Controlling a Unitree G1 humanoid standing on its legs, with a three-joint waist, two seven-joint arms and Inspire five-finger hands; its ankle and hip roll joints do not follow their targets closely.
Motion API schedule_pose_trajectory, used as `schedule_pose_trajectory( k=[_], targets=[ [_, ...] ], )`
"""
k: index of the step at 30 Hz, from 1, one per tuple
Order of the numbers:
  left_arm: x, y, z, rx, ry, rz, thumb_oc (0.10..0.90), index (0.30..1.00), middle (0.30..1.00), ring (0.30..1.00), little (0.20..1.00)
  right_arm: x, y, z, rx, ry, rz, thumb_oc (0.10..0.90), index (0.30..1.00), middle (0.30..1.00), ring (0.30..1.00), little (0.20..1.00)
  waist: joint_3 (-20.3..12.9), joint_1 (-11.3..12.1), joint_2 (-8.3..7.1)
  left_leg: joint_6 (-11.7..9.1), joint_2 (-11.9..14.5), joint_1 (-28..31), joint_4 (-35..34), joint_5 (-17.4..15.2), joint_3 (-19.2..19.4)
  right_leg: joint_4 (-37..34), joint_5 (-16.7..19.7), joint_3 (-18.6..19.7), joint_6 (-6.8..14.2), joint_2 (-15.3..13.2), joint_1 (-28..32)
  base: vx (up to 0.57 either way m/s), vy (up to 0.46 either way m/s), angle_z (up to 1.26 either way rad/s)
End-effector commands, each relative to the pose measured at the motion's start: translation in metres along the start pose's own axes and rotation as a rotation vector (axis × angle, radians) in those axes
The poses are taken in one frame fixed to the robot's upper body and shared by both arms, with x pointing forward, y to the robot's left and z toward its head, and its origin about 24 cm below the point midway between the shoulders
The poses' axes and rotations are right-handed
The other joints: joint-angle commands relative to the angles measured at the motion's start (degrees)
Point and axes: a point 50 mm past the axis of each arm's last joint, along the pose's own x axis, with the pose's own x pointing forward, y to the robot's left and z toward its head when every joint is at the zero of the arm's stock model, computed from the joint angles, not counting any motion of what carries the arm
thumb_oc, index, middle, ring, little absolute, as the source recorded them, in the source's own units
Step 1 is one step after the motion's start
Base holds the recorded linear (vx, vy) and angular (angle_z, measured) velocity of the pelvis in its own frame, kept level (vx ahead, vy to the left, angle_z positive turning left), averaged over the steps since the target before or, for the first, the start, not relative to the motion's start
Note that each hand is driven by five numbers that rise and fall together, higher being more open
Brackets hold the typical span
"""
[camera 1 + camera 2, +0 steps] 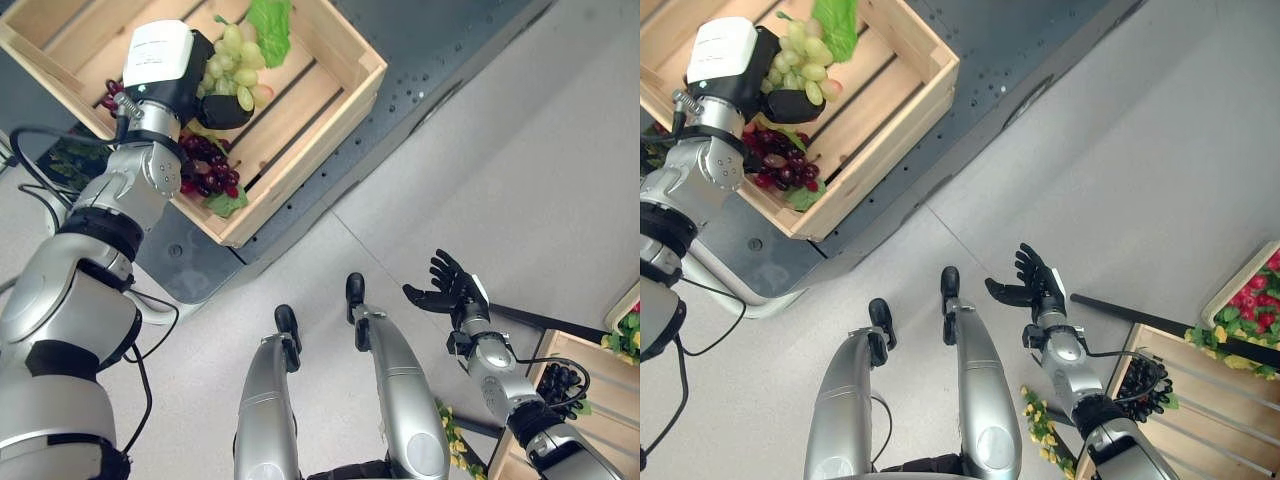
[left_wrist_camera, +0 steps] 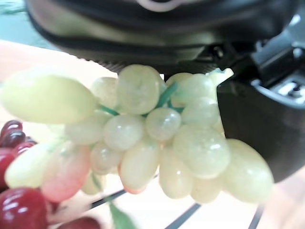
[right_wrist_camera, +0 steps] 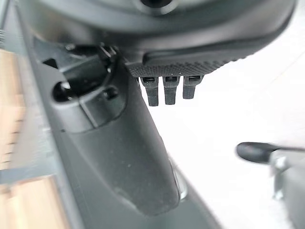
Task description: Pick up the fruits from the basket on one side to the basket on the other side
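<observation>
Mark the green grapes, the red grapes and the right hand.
green grapes (image 2: 162, 143), left wrist view, middle of the bunch held in the left hand (image 1: 222, 108).
red grapes (image 1: 205, 172), left eye view, centre of the dark cluster in the crate.
right hand (image 1: 1032, 288), right eye view, on the palm.

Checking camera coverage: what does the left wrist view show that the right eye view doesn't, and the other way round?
Left wrist view alone: the green stems between the green grapes and how the left hand curls around the bunch. Right eye view alone: the wooden crate the bunch hangs over, the open right hand above the floor, and a second crate with dark grapes. Both: green grapes, left hand, red grapes.
</observation>
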Motion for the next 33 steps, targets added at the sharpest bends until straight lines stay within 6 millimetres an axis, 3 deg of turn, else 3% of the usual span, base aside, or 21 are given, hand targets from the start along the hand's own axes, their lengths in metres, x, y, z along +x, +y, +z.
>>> schedule_pose_trajectory(
  k=[1, 6, 12, 14, 18, 23, 30, 33],
  targets=[
    [0.013, 0.055, 0.027, -0.346, -0.111, 0.302, 0.4, 0.3, 0.3, 0.3, 0.3, -0.009, -0.01, 0.023, 0.028, -0.172, -0.069, 0.8, 0.9, 0.9, 0.9, 0.9, -0.6, 1.7, 3.12, -0.5, 0.3, 7.2, -8.5, 2.6, 2.4, 0.2, -6.1, -0.4, 2.8, -0.5, 8.7, 0.0, 0.016, 0.04],
    [-0.004, 0.038, 0.017, -0.616, -0.054, 0.327, 0.4, 0.3, 0.3, 0.3, 0.3, -0.015, -0.001, 0.028, 0.023, -0.216, -0.119, 0.8, 0.9, 0.9, 0.9, 0.9, -5.2, 1.7, 4.89, -0.6, -0.8, 14.8, -13.3, 3.1, 1.9, -3.5, -6.3, -0.5, 3.0, -1.9, 15.6, 0.05, 0.019, 0.05],
    [-0.019, 0.021, 0.008, -0.792, -0.012, 0.298, 0.4, 0.3, 0.3, 0.3, 0.3, -0.021, 0.013, 0.039, 0.06, -0.308, -0.112, 0.8, 0.9, 0.9, 0.9, 0.9, -9.7, 1.9, 6.78, -0.8, -2.2, 21.7, -20.3, 4.8, 1.4, -9.6, -5.7, -0.9, 3.2, -2.2, 22.6, 0.07, 0.006, 0.02],
    [-0.031, 0.007, 0.002, -0.907, 0.027, 0.249, 0.4, 0.3, 0.3, 0.3, 0.3, -0.024, 0.022, 0.048, 0.076, -0.358, -0.059, 0.8, 0.9, 0.9, 0.9, 0.9, -13.0, 1.9, 7.96, -1.2, -3.0, 26.8, -25.2, 5.9, 0.7, -14.3, -5.5, -1.5, 3.2, -1.8, 28.3, 0.11, -0.011, 0.0],
    [-0.043, -0.009, -0.004, -0.974, 0.06, 0.176, 0.4, 0.3, 0.3, 0.3, 0.3, -0.025, 0.035, 0.058, 0.067, -0.377, 0.075, 0.8, 0.9, 0.9, 0.9, 0.9, -17.3, 2.4, 8.79, -1.8, -3.5, 31.7, -30.3, 7.1, 0.2, -20.3, -4.4, -2.0, 2.9, -1.1, 34.3, 0.08, -0.038, 0.01],
    [-0.05, -0.017, -0.004, -0.982, 0.051, 0.099, 0.4, 0.3, 0.3, 0.3, 0.3, -0.024, 0.043, 0.071, 0.062, -0.389, 0.271, 0.8, 0.9, 0.9, 0.9, 0.9, -21.0, 3.1, 8.85, -2.4, -3.4, 34.9, -34.1, 8.3, -0.5, -25.3, -2.8, -2.5, 2.8, -0.6, 38.7, 0.04, -0.088, -0.02],
    [-0.051, -0.038, 0.009, -1.004, -0.003, -0.171, 0.4, 0.3, 0.3, 0.3, 0.3, -0.006, 0.06, 0.122, 0.01, -0.446, 0.513, 0.8, 0.9, 0.9, 0.9, 0.9, -25.5, 4.9, 8.61, -3.6, -3.2, 38.6, -40.6, 10.8, -1.9, -33.1, 0.2, -4.2, 2.9, 0.5, 43.9, -0.01, -0.119, 0.08],
    [-0.044, -0.036, 0.02, -0.969, -0.065, -0.249, 0.4, 0.3, 0.3, 0.3, 0.3, 0.004, 0.067, 0.14, -0.019, -0.436, 0.547, 0.8, 0.9, 0.9, 0.9, 0.9, -26.1, 5.5, 8.63, -3.9, -3.2, 38.3, -41.3, 11.2, -3.0, -33.7, 0.2, -4.5, 2.9, 0.9, 44.1, -0.07, -0.116, 0.04]
  ],
)
